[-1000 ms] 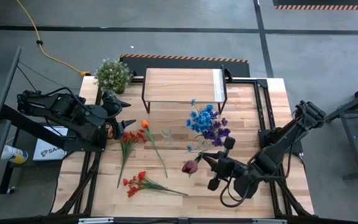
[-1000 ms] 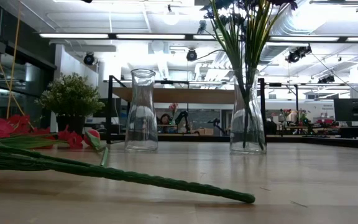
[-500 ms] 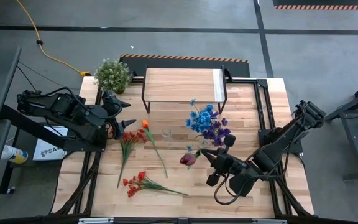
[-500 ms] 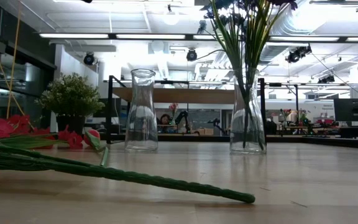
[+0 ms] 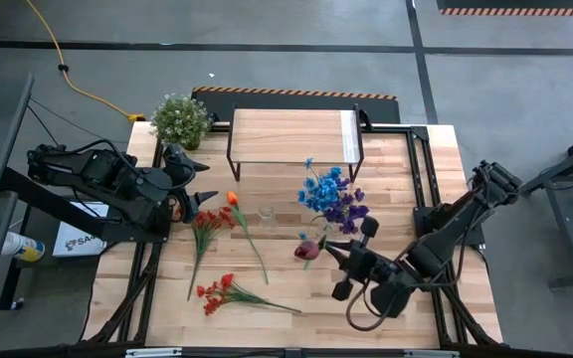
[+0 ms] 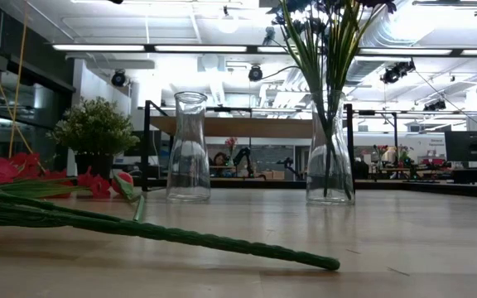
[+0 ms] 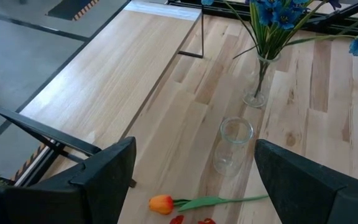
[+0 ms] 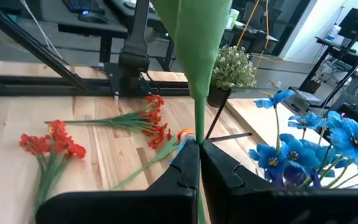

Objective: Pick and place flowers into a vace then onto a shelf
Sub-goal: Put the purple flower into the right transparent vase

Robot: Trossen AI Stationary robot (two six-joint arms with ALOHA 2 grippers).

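Grey workshop floor surrounds the plank tabletop (image 5: 396, 169), and the low view looks past it into a bright open hall of benches and ceiling lights. Over the near right part of the table the right gripper (image 5: 338, 254) is clamped shut on the stem of a dark red flower (image 5: 308, 249); its wrist view shows the green stalk (image 8: 199, 74) running straight up from between the closed fingers, so the stem's long axis stands across the gripper's reach, bloom up. Just ahead of that bloom, slightly toward the shelf (image 5: 294, 136), stands the glass vase with blue and purple flowers (image 5: 332, 199); an empty clear vase (image 5: 267, 215) stands beyond the bloom on the left arm's side. The right arm is the nearer one to the vase with flowers. To enter a mouth the stem is already roughly upright. The left gripper (image 5: 195, 202) waits at the table's left edge with fingers spread, holding nothing; the orange tulip (image 5: 233, 199) and red sprays (image 5: 207, 221) lie just ahead of it.
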